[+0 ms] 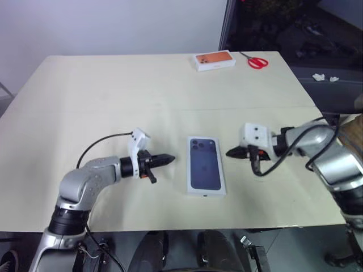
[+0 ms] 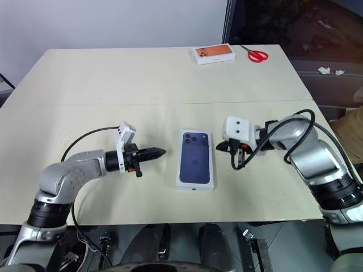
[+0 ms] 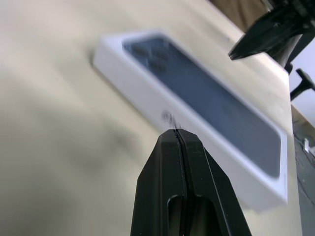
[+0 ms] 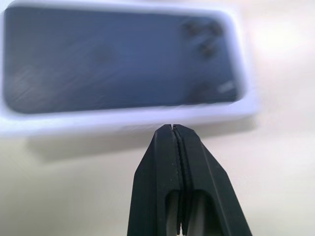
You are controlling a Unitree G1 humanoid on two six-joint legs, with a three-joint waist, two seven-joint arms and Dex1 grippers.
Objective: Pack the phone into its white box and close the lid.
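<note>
Pale beige, the counter (image 1: 85, 85) runs back to a plain wall, with a dark glass partition at the far right. From the left eye view, the white box (image 1: 206, 190) lies near the front edge with the lid (image 1: 205, 164) seated squarely on it, printed phone face up. The phone itself cannot be seen, so I judge it already inside and the closing step done or all but done. What remains, as I read it, includes opening both claws, which are still on the move.

Left claw (image 1: 168, 159) points level toward the box's left side, just beside it and not touching, fingers pressed together on nothing. Right claw (image 1: 231, 153) mirrors it on the other side, tilted somewhat downward, also pinched shut and empty.

At the far edge sit a white box with an orange top (image 1: 215, 60) and red scissors (image 1: 257, 61), well apart from the work.

From the right eye view, both forearms reach inward from the sides, elbows out, the box between them.

From the left wrist view, the closed fingertips aim at the box's long side wall. From the right wrist view, shut fingers face the lid's printed top.
</note>
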